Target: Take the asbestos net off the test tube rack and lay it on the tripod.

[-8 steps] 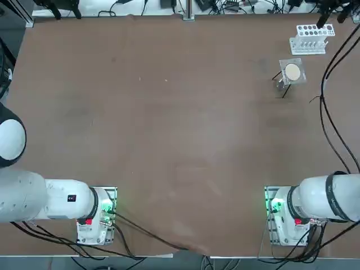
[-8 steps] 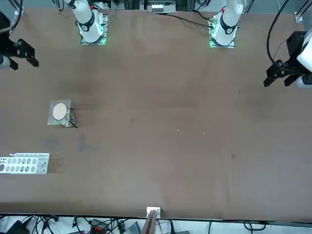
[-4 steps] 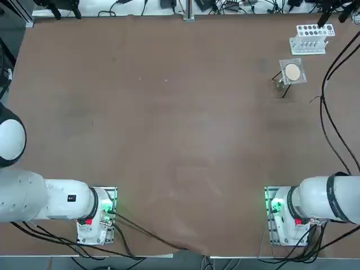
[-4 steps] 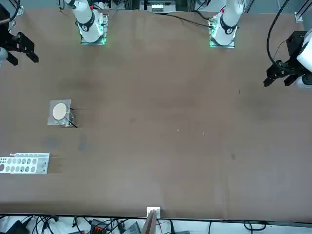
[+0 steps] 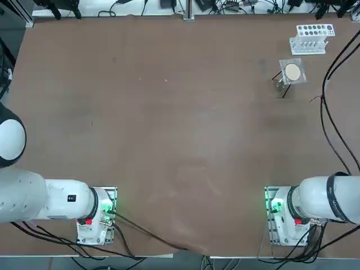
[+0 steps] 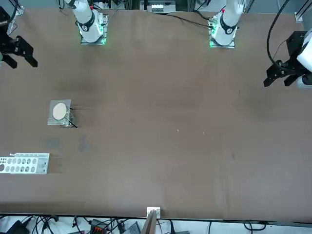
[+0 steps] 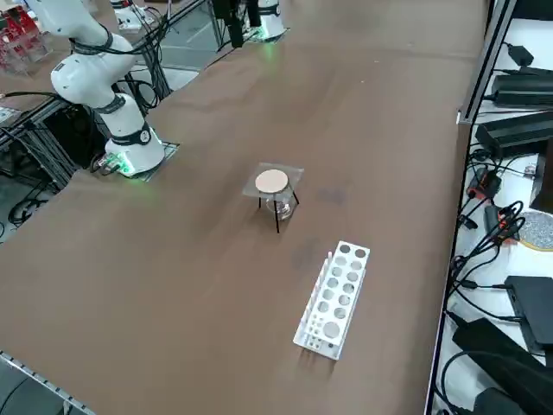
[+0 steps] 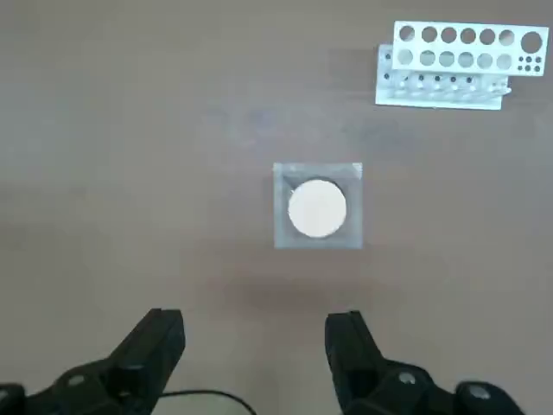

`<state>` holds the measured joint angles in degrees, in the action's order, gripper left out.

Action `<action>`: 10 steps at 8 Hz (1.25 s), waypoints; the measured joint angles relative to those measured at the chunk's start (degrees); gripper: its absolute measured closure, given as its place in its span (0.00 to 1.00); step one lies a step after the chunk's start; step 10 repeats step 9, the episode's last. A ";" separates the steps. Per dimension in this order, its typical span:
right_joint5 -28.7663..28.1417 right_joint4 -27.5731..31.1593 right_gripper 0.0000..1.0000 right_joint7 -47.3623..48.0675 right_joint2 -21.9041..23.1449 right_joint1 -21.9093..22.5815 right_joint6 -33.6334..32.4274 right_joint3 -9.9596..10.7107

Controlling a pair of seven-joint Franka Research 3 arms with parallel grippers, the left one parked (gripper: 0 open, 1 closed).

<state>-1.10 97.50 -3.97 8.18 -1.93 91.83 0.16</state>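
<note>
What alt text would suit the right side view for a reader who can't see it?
Grey wire-mesh square with a pale round centre lying on a black wire tripod, beside a white rectangular test tube rack on a brown table.

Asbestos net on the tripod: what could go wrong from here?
The asbestos net already lies on the tripod, so the main risks come with the arm's retreat.

1. The net lies loose, its edges reaching past the slim black legs; a bump could slide or tip it.
2. A small clear glass object sits under the net, so a toppled tripod might knock it.
3. The open right gripper hangs clear above the table; lowering it again would needlessly risk contact.
</note>
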 joint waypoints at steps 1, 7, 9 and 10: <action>-0.33 0.00 0.00 0.70 -0.09 0.00 0.16 0.00; -0.47 -0.10 0.00 1.65 -0.19 0.03 -0.35 -0.07; -0.47 -0.56 0.00 3.95 -0.32 0.03 -1.48 -0.07; -0.47 -0.56 0.00 3.95 -0.32 0.03 -1.48 -0.07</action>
